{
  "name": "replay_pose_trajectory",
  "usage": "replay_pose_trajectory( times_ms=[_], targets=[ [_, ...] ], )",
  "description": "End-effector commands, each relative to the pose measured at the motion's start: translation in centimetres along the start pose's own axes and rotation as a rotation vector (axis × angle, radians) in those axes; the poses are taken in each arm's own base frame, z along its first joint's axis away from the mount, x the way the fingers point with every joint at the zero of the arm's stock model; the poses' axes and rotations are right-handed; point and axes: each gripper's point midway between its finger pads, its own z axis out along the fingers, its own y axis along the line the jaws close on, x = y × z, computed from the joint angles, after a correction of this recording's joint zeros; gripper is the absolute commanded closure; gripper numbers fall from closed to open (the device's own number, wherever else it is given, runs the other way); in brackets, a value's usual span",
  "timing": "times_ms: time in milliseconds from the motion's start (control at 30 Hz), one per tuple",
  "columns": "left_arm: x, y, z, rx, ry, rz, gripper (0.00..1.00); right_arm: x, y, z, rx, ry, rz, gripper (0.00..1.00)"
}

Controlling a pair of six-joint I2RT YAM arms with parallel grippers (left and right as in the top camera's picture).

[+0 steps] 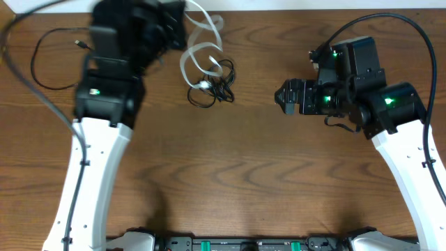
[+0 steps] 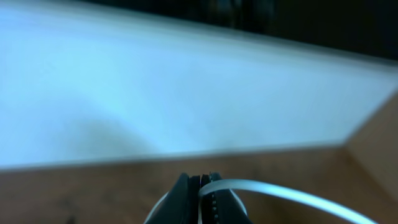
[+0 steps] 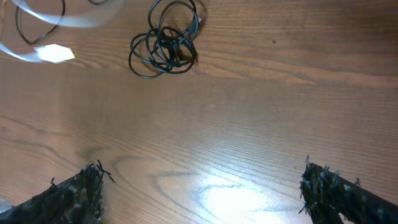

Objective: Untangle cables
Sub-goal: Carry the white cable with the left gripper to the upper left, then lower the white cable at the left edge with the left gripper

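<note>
Clearly held the white cable (image 2: pixel 267 188) pinched between the left fingers (image 2: pixel 182 200), at the very tips, with no gap showing, and let it arch off to the right of the left gripper (image 2: pixel 200 182). Made out little else in the left wrist view beyond blur and a pale wall. Found that gripper, from overhead, smeared dark at the far edge of the table (image 1: pixel 230 181), with the white cable hanging from it in loose loops down toward the black coil (image 1: pixel 224 89). Saw the white plug end hanging in the air, clear of that coil. Judged the tip grip and the far-edge position as a way to carry the white cable away from the coil, leaving the coil on the wood.

Found the right fingers (image 3: pixel 81 193) spread wide with nothing between them, the right gripper (image 3: pixel 202 177) well up over bare wood, facing the coil but well apart from it. Judged this as readiness to take the coil. Noted a second black cable (image 1: pixel 78 42) near the left edge in one open loop, touching neither of the others. Put the task well along: all three cables already parted.
</note>
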Motion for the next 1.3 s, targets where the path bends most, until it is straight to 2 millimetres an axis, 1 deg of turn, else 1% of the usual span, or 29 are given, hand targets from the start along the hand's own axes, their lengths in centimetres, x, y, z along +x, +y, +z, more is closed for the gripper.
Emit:
replay_pose_trajectory(
  times_ms=[0, 67, 133, 200, 233, 267, 333, 400, 433, 500, 567, 667, 733, 800, 933, 1033, 1133, 1200, 1267],
  targets=[
    [-4.6, 1.2, -0.9, 0.005, -0.097, -0.025, 0.93, -0.3, -0.3, -0.1, 0.013, -0.011, 0.003, 0.01],
    [-7.0, 2.4, -1.2, -0.022, -0.146, -0.022, 0.92, -0.3, -0.4, 0.0, 0.013, -0.009, 0.004, 0.01],
    [-8.9, 3.7, -1.1, -0.045, -0.183, -0.017, 0.92, -0.3, -0.4, 0.0, 0.014, -0.009, 0.005, 0.01],
    [-9.9, 5.5, -0.4, -0.079, -0.202, -0.034, 0.92, -0.3, -0.4, 0.0, 0.014, -0.008, 0.005, 0.01],
    [-10.0, 6.9, 0.1, -0.105, -0.202, -0.046, 0.93, -0.3, -0.4, 0.1, 0.014, -0.008, 0.005, 0.01],
    [-9.8, 8.4, 0.8, -0.139, -0.197, -0.054, 0.93, -0.3, -0.4, 0.1, 0.014, -0.007, 0.005, 0.01],
    [-8.5, 12.4, 2.1, -0.249, -0.179, -0.079, 0.93, -0.2, -0.4, 0.1, 0.015, -0.003, 0.006, 0.01],
    [-6.3, 16.3, 3.5, -0.322, -0.127, -0.111, 0.93, 0.1, -0.5, 0.1, 0.02, 0.01, 0.01, 0.01],
    [-5.2, 17.7, 4.1, -0.334, -0.099, -0.126, 0.93, 0.2, -0.6, 0.2, 0.023, 0.017, 0.012, 0.01],
    [-3.3, 20.2, 5.1, -0.351, -0.056, -0.156, 0.92, 0.5, -0.7, 0.2, 0.027, 0.029, 0.016, 0.01],
    [-1.5, 22.2, 6.0, -0.358, -0.02, -0.198, 0.92, 0.6, -0.8, 0.3, 0.029, 0.034, 0.018, 0.01],
    [0.7, 24.2, 7.2, -0.365, 0.02, -0.258, 0.93, 0.4, -0.8, 0.4, 0.027, 0.029, 0.017, 0.01],
    [1.9, 24.9, 7.8, -0.373, 0.041, -0.271, 0.92, 0.2, -0.7, 0.5, 0.024, 0.02, 0.019, 0.01],
    [2.6, 25.2, 8.1, -0.377, 0.056, -0.278, 0.93, 0.0, -0.6, 0.5, 0.022, 0.014, 0.019, 0.01],
    [2.7, 25.2, 8.0, -0.378, 0.061, -0.281, 0.93, -0.3, -0.6, 0.8, 0.02, 0.009, 0.018, 0.01],
    [2.0, 24.6, 7.5, -0.37, 0.052, -0.276, 0.92, -0.4, -0.7, 1.3, 0.021, 0.014, 0.019, 0.01],
    [0.3, 23.0, 6.7, -0.328, 0.027, -0.263, 0.92, -0.3, -0.9, 1.7, 0.026, 0.027, 0.023, 0.01],
    [-1.0, 21.7, 5.7, -0.301, 0.01, -0.254, 0.93, -0.2, -1.0, 1.9, 0.029, 0.036, 0.025, 0.01],
    [-1.7, 20.7, 4.5, -0.3, 0.01, -0.257, 0.93, 0.0, -1.1, 2.1, 0.033, 0.046, 0.028, 0.01]
  ],
)
